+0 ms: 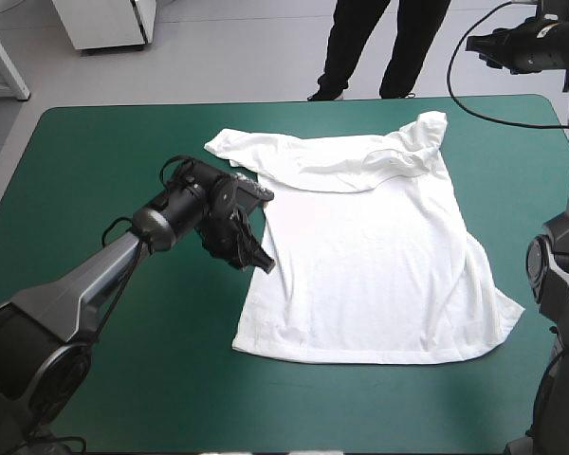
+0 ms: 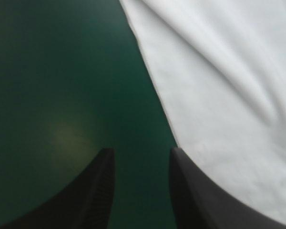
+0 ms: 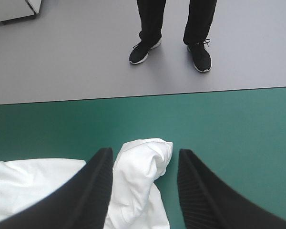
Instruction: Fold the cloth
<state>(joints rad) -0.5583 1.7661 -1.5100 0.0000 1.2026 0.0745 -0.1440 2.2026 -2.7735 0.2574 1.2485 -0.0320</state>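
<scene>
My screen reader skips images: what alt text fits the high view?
A white T-shirt lies spread on the teal-green table, its far end bunched. The left gripper is at its left edge.

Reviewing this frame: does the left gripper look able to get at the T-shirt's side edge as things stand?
Probably yes. The left gripper is open over the bare teal-green cover, with one finger right at the edge of the T-shirt. Nothing lies between them.

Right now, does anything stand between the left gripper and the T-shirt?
Nothing visible does. The left gripper, open, is right at the T-shirt's side edge, with only bare cover next to it.
</scene>
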